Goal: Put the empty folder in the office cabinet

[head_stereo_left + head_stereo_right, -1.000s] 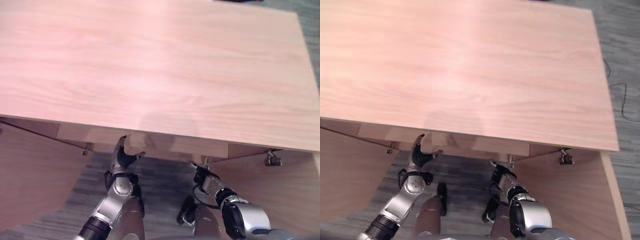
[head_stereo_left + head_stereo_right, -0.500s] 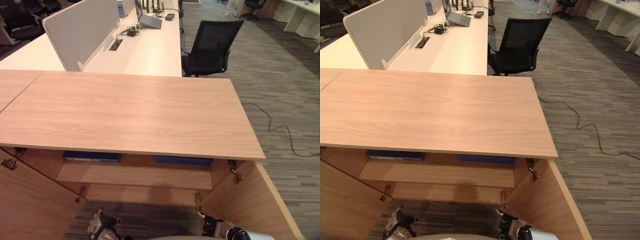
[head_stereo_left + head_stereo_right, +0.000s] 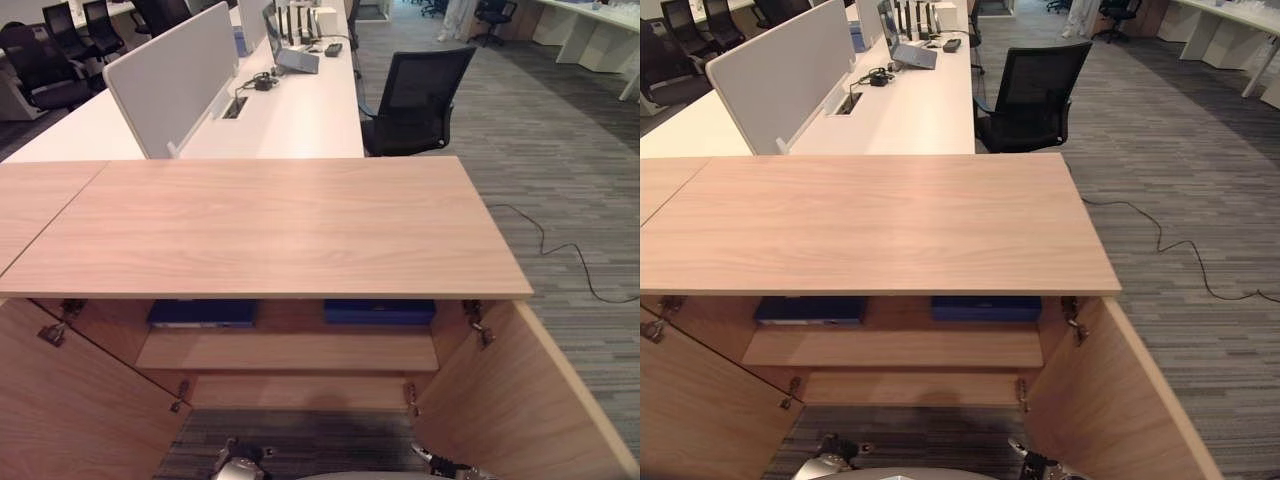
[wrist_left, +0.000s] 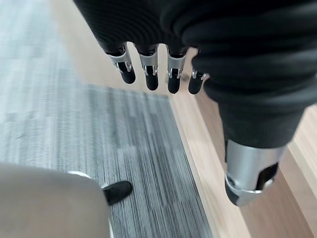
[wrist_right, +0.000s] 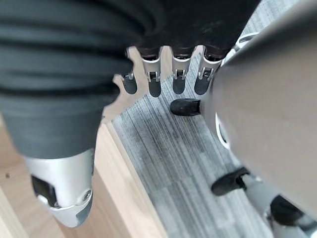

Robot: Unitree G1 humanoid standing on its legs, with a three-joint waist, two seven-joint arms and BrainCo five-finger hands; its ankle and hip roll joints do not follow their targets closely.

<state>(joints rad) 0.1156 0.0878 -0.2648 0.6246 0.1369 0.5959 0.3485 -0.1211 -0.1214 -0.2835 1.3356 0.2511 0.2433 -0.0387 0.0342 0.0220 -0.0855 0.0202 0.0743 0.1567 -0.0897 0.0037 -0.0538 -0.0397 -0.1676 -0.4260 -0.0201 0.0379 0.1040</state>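
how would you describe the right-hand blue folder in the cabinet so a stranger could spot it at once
Start at the wooden office cabinet with both doors swung open. Under its top, on the upper shelf, two blue folders lie flat. The one meant lies by the right side wall; the other blue folder lies toward the left.

We can read no text, label, number or sign anywhere here. The two blue folders [image 3: 203, 313] [image 3: 379, 311] lying flat on the upper shelf of the open cabinet [image 3: 290, 350] show us only blue edges, the left one with a whitish strip. The things on the white desk [image 3: 902, 110] behind it may carry print, but they are too small for us to tell.
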